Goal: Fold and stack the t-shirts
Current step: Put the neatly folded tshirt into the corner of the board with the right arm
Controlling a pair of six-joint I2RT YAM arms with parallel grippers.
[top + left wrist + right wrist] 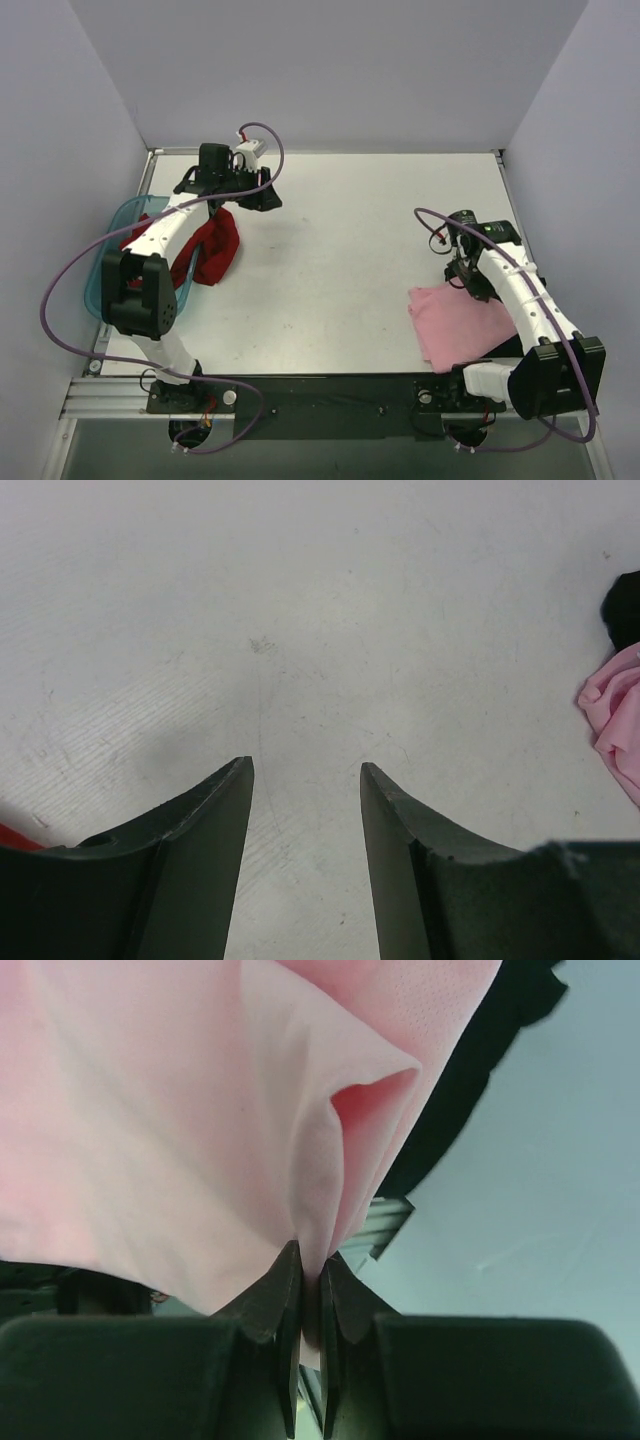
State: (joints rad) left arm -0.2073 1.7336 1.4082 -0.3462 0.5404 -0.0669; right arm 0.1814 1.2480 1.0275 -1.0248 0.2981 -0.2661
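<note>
**Right gripper pinches the pink shirt; left gripper stands open over bare table**

The light pink t-shirt [455,322] lies on the table [340,260], spread out just below and behind the right gripper [470,285], near the base of that arm. The right gripper [312,1260] is closed tight on a fold of it. In the right wrist view the cloth [150,1110] rises straight out from between the fingers [272,1295] and billows across most of the frame, with a rounded pleat just above the tips. Beyond the pink cloth, up and to the right of the tips, sits a black shape [480,1070] with a wavy edge. It may be cloth or part of the arm; the view is too close to tell.

The dark red t-shirt [212,245] is bunched under the left forearm, behind the left gripper [268,192], draped from the teal plastic bin [118,250] onto the table. It is not between the fingers.

The left gripper [305,770] is parted about halfway and holds nothing. Only scuffed white tabletop [300,610] shows between and ahead of its fingers [215,820]. Far off to its right, at the frame edge, a crumpled corner of the pink shirt [615,725] appears. A sliver of red [10,835] shows at its lower left.
</note>
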